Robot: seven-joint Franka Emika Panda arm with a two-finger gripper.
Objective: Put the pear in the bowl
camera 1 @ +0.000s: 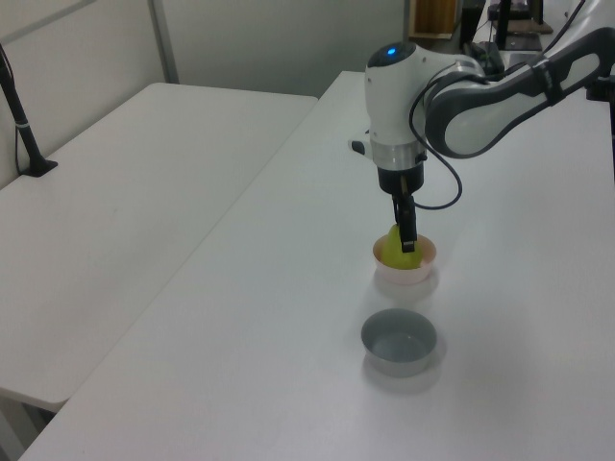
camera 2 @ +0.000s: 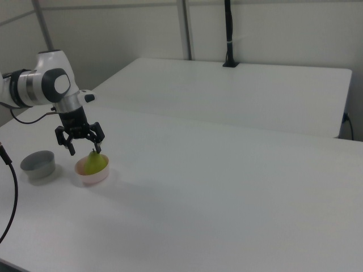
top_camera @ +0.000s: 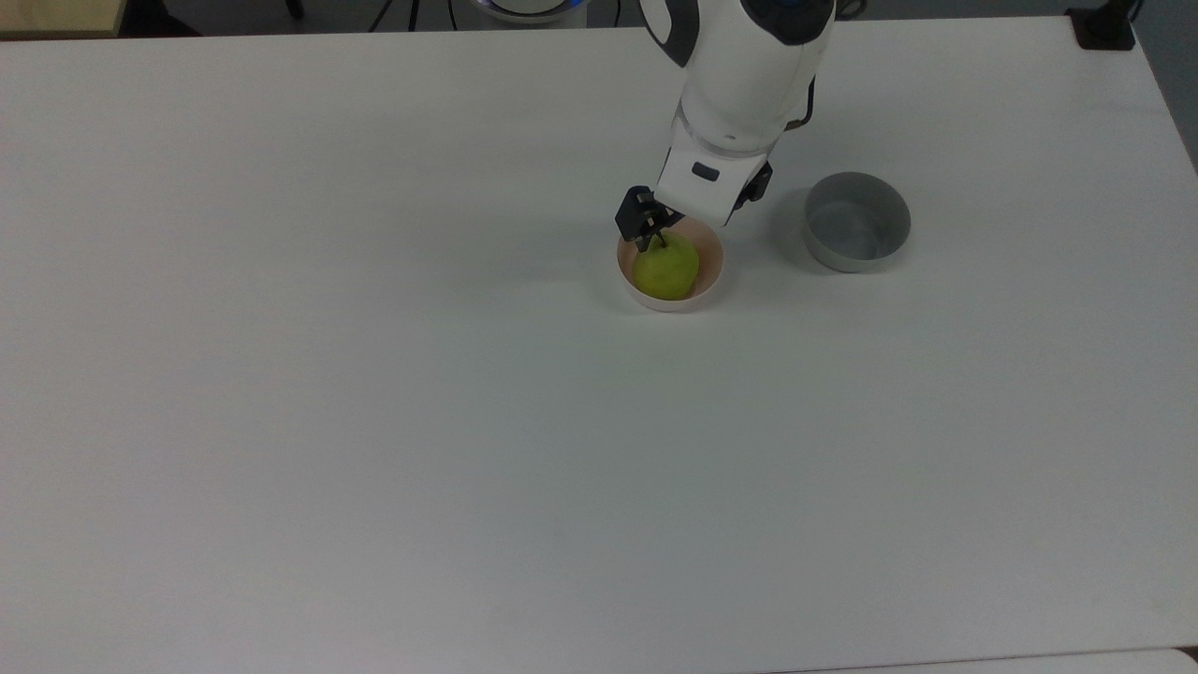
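The yellow-green pear (top_camera: 666, 268) sits inside the pale pink bowl (top_camera: 711, 279), its short dark stem pointing up. In the right view my gripper (camera 2: 84, 148) hangs just above the pear (camera 2: 95, 162), open, its two black fingers spread to either side of the stem and holding nothing. One black fingertip (top_camera: 642, 227) shows at the bowl's far-left rim in the top view; the other is hidden under the white hand. In the left view the gripper (camera 1: 407, 233) stands straight over the pear (camera 1: 397, 253) and the bowl (camera 1: 409, 279).
A grey bowl (top_camera: 856, 223) of similar size stands on the white table (top_camera: 374, 421), close to the pink bowl on the top view's right. It is also the nearer grey bowl (camera 1: 399, 341) in the left view. A second white table (camera 2: 238, 90) stands beside this one.
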